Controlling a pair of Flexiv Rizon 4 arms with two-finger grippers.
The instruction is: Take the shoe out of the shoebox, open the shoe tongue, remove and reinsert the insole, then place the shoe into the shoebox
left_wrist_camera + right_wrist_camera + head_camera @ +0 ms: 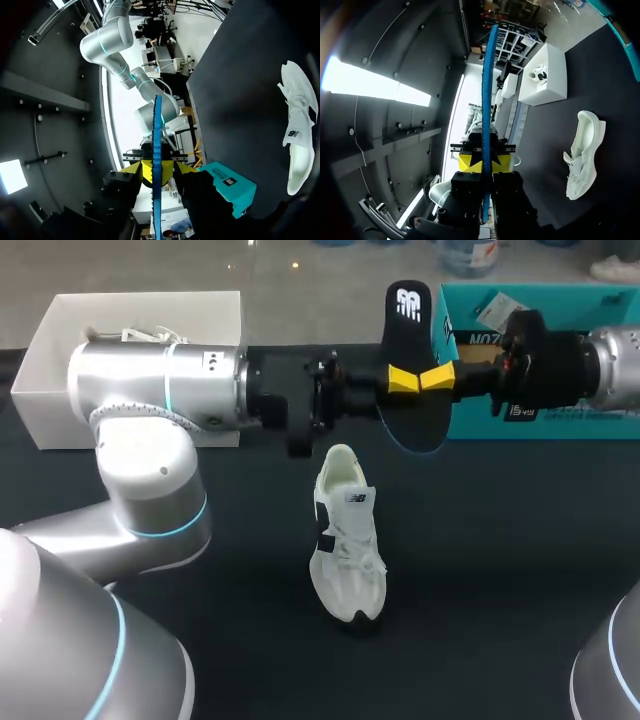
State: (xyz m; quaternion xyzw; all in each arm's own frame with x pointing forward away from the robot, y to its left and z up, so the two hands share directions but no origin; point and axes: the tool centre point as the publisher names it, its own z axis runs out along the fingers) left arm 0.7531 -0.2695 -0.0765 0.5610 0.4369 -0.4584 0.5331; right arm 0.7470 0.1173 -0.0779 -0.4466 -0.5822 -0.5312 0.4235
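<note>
Gripping insole (408, 310) with right gripper, left letting go, mid-air over dark table (500, 570): left gripper (403, 380) and right gripper (437, 375) meet tip to tip. Right gripper clamps yellow fingers on insole's two faces. Insole upright, black face with white logo toward head camera. Seen edge-on as blue line in both wrist views. White shoe (345, 540) on table, nearer than grippers, apart from both, opening toward far side. Teal shoebox (590, 425) far right, behind right arm. White box (60, 350) far left, second shoe (538, 74) inside.
</note>
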